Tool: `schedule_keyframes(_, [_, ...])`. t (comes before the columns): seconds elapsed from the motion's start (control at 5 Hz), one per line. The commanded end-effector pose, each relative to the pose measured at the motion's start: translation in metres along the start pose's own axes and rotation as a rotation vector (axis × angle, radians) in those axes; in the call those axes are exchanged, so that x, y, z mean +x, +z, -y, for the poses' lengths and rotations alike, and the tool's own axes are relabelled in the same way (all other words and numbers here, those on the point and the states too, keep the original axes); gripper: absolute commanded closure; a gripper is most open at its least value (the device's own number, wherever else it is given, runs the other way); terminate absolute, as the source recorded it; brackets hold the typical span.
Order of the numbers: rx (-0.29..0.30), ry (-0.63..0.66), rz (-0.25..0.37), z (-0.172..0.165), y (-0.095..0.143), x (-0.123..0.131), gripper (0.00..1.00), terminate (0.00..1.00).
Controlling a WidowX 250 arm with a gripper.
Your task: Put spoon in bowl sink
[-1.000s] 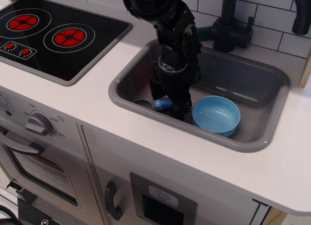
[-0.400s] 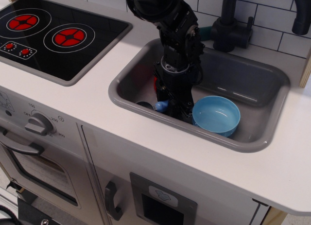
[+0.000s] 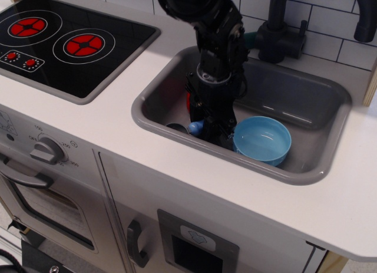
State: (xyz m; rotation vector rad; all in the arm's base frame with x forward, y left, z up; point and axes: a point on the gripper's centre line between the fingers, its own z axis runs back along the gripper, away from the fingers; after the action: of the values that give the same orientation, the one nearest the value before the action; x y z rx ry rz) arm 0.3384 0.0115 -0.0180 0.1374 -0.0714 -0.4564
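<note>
The robot arm's jaws reach down into the grey sink, seemingly closed on the blue-handled spoon; the light-blue bowl sits just right of them.

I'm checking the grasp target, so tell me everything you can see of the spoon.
The spoon lies low in the grey sink, left of the light-blue bowl and not in it. Only a rounded bit of its blue plastic handle and the dark edge of its scoop, toward the left, show. The rest is hidden behind the black gripper, which stands over the handle; whether the gripper has closed on it cannot be told.
</note>
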Motion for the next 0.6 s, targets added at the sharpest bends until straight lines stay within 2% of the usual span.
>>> schedule_keyframes(0.0, [0.047,0.118,0.062,-0.02,0.055,0.01,1.0,0.0])
schedule_keyframes(0.2, [0.051,0.158,0.097,-0.018,0.067,0.014,1.0,0.0])
schedule_keyframes(0.4, [0.007,0.181,0.121,-0.004,0.082,0.026,1.0,0.0])
